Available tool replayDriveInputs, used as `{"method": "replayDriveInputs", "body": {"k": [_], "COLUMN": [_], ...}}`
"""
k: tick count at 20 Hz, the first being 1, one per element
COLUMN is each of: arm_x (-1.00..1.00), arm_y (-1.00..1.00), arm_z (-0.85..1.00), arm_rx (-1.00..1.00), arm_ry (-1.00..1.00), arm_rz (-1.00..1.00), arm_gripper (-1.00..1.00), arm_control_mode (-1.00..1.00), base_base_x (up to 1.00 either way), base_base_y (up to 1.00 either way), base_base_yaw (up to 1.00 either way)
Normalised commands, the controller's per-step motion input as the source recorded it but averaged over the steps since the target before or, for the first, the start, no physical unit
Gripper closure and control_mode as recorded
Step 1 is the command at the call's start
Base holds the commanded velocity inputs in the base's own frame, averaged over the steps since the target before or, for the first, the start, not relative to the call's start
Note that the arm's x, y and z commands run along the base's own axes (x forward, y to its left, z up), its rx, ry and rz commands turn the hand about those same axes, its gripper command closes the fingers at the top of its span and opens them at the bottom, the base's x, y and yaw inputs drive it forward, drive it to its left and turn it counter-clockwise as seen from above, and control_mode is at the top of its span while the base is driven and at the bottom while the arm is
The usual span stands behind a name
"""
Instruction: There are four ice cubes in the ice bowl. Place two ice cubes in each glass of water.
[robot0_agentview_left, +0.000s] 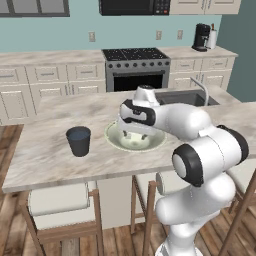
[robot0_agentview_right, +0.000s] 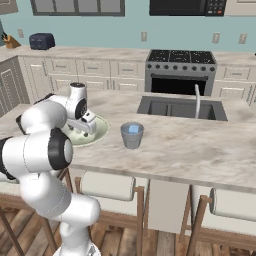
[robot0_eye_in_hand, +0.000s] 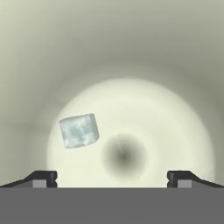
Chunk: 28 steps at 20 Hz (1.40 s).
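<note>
The robot's hand (robot0_eye_in_hand: 112, 177) hangs low over the ice bowl (robot0_agentview_left: 159, 142) on the kitchen counter, and its jaws are spread wide with nothing in them. One ice cube (robot0_eye_in_hand: 79, 130) lies on the bowl's floor, a bit to the side of the middle. The dark glass (robot0_agentview_left: 79, 140) stands near the bowl on one side. The grey glass (robot0_agentview_right: 132, 135) stands near it on the other side, with something pale blue at its top.
</note>
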Motion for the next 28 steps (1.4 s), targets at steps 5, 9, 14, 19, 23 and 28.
{"method": "replayDriveInputs", "body": {"k": [5,9,14,19,23,28], "arm_x": [0.15,0.26,0.24,0.08,0.0,0.0], "arm_y": [0.09,0.0,0.0,0.09,0.06,0.03], "arm_z": [-0.09,-0.02,-0.06,-0.12,-0.16,-0.09], "arm_rx": [0.0,0.0,0.0,0.0,0.0,0.0], "arm_ry": [0.0,0.0,0.0,0.0,0.0,0.0], "arm_rz": [0.0,0.0,0.0,0.0,0.0,0.0], "arm_gripper": [-1.0,-1.0,-1.0,-1.0,-1.0,-1.0], "arm_control_mode": [-1.0,-1.0,-1.0,-1.0,-1.0,-1.0], "base_base_x": [0.0,0.0,0.0,0.0,0.0,0.0], "base_base_y": [0.0,0.0,0.0,0.0,0.0,0.0], "base_base_yaw": [0.0,0.0,0.0,0.0,0.0,0.0]}}
